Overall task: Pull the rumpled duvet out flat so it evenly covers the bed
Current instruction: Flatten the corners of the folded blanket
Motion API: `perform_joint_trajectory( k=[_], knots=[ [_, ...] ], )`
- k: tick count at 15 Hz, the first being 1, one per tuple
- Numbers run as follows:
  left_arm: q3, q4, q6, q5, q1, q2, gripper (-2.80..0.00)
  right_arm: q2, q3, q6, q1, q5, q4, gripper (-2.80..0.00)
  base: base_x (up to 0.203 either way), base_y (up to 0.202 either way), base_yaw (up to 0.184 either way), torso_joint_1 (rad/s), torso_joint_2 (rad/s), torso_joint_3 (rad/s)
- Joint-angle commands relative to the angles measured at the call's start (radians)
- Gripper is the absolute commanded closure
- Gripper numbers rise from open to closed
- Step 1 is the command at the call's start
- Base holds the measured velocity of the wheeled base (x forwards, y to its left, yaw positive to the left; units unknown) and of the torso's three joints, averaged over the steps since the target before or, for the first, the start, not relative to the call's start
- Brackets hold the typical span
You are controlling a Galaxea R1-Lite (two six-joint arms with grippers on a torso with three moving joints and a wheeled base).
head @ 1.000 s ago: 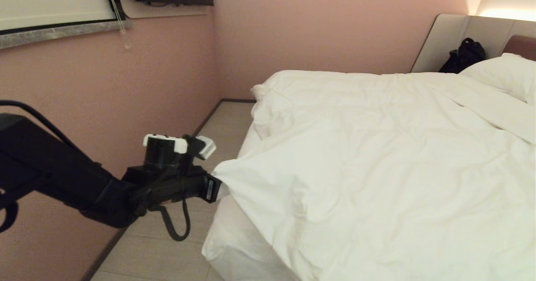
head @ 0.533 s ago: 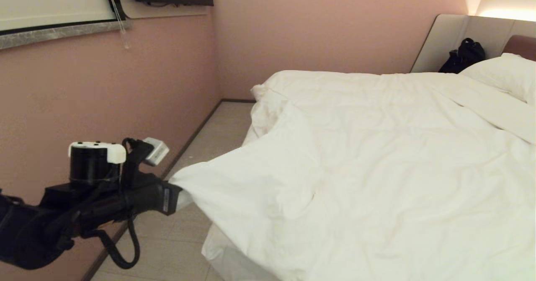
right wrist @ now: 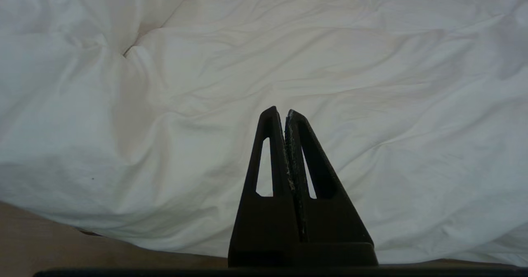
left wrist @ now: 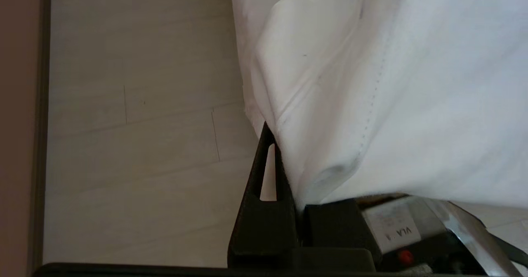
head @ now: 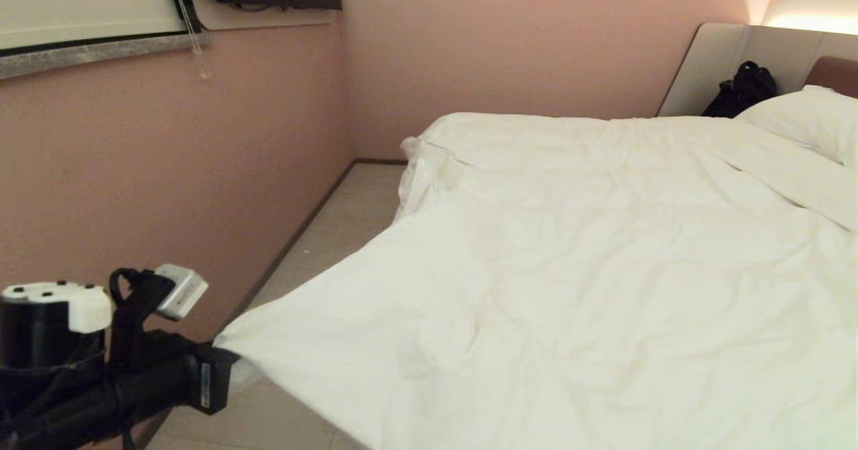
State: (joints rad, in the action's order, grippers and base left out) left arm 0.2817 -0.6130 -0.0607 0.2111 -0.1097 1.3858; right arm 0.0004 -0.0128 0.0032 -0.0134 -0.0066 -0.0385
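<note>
The puffy white duvet (head: pixel 590 269) lies wrinkled over the bed (head: pixel 831 71), whose brown headboard shows at the far right. One corner of the duvet is stretched out past the mattress edge, over the floor, towards the lower left. My left gripper (head: pixel 221 369) is shut on that corner. In the left wrist view the duvet (left wrist: pixel 371 83) covers one finger; the other finger (left wrist: pixel 268 178) presses against the cloth. My right gripper (right wrist: pixel 284 116) is shut and empty, pointing at the duvet (right wrist: pixel 206 83) from beside the bed; it is outside the head view.
A pink wall (head: pixel 167 168) runs close along the left, leaving a narrow strip of pale floor (head: pixel 335 215) beside the bed. A white pillow (head: pixel 804 121) and a black bag (head: pixel 741 88) sit at the head end. A window sill (head: pixel 100 47) juts from the wall.
My left arm has drawn back towards the lower left, dragging the duvet corner off the mattress edge and out over the floor. The fold near the foot has flattened.
</note>
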Motion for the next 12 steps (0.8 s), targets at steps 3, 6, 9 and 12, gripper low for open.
perform_joint_trajectory(
  k=[3, 6, 9, 12],
  knots=[
    [-0.021, 0.153, 0.051, -0.004, 0.041, -0.203, 0.0, 0.0, -0.001, 0.0, 0.0, 0.0, 0.0, 0.0, 0.0, 0.0, 0.0, 0.0, 0.0, 0.0],
    [-0.027, 0.274, 0.111, -0.007, 0.079, -0.317, 0.0, 0.0, 0.0, 0.0, 0.0, 0.0, 0.0, 0.0, 0.0, 0.0, 0.0, 0.0, 0.0, 0.0],
    [-0.023, 0.391, 0.149, -0.009, 0.143, -0.39, 0.0, 0.0, -0.001, 0.0, 0.0, 0.0, 0.0, 0.0, 0.0, 0.0, 0.0, 0.0, 0.0, 0.0],
    [-0.025, 0.462, 0.174, -0.012, 0.182, -0.451, 0.0, 0.0, 0.0, 0.0, 0.0, 0.0, 0.0, 0.0, 0.0, 0.0, 0.0, 0.0, 0.0, 0.0]
  ],
)
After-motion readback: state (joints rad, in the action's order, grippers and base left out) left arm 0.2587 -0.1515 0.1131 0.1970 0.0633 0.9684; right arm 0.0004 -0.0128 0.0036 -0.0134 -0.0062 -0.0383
